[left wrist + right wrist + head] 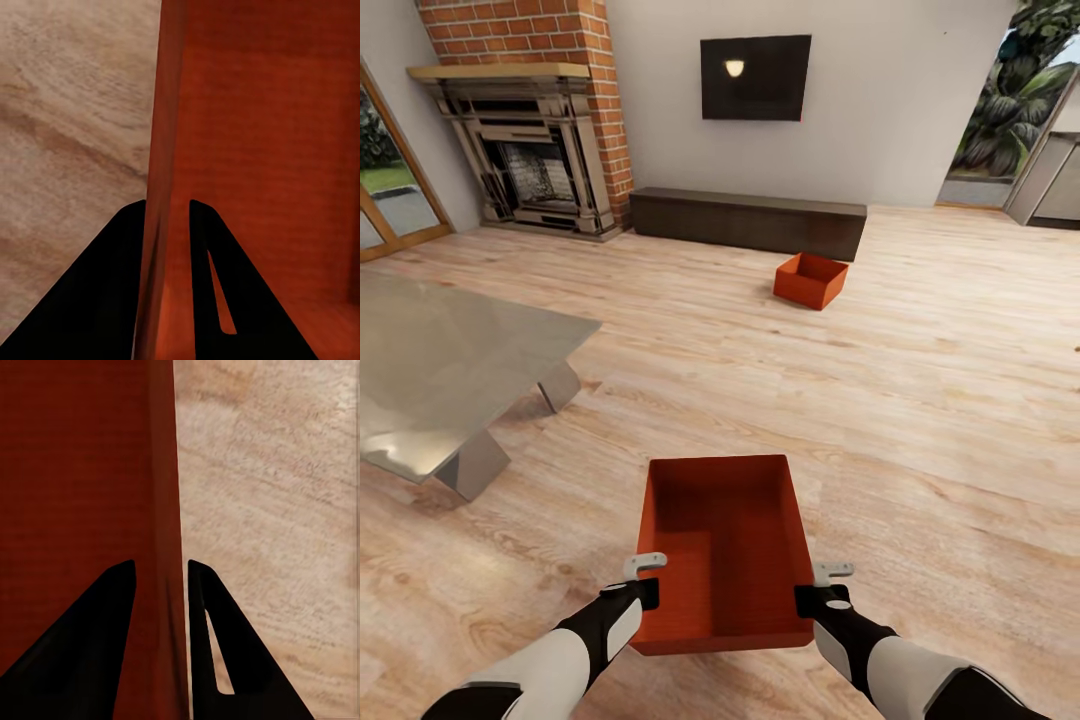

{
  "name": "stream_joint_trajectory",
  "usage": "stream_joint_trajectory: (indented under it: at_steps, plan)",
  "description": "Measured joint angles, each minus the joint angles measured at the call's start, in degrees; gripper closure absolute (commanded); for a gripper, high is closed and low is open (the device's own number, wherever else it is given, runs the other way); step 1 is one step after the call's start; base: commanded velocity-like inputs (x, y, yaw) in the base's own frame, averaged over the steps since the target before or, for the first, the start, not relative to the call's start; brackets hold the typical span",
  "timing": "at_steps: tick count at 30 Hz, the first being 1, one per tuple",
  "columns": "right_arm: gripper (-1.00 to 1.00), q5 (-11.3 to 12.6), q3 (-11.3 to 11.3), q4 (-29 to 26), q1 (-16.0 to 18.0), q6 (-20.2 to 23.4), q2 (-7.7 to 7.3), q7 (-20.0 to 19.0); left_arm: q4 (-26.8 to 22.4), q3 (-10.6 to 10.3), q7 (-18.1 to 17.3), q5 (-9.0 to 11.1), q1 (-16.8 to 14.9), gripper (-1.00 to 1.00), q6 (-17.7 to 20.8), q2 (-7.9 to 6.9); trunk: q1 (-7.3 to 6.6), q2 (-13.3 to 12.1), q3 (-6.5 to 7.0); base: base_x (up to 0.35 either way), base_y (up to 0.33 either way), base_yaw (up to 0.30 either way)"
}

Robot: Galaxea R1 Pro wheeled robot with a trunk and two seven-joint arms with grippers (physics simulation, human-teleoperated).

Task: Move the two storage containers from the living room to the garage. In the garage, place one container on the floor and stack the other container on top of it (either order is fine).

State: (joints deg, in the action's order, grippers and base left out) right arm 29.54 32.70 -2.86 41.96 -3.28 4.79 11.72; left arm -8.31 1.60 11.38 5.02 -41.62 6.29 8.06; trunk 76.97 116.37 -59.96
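Observation:
One orange-red storage container (pixel 722 545) sits right in front of me in the living room, over the light wood-plank flooring (pixel 920 400). My left gripper (pixel 647 592) (pixel 166 207) is shut on its left wall, one finger inside and one outside. On the opposite wall my right gripper (pixel 812 598) (pixel 161 565) grips the same way. Whether the bin rests on the planks or hangs just above them I cannot tell. The other storage container (pixel 811 280) stands on the planks farther ahead, close to a low dark cabinet (pixel 750 222).
A grey table (pixel 440 370) juts in from the left, near the held bin. A brick fireplace (pixel 530 150) and a wall TV (pixel 755 77) line the far wall. An opening to greenery (pixel 1010 130) lies at the far right, and glass doors (pixel 385 190) at the left.

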Motion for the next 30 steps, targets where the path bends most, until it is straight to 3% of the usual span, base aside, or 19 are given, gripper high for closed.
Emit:
stream_joint_trajectory:
  at_steps: [7,30]
  plan:
    - [1.00,-0.01,0.06,-0.13,0.00,0.10,0.03,0.11,-0.03,-0.13,-0.03,0.18,0.00,1.00,0.01,-0.06,-1.54,-2.81,1.26,0.000,0.000,0.000]
    - [1.00,0.02,0.06,-0.08,0.00,-0.07,0.02,0.07,-0.02,-0.15,-0.07,0.15,0.00,1.00,-0.12,-0.06,-1.54,-2.82,1.26,0.000,0.000,0.000]
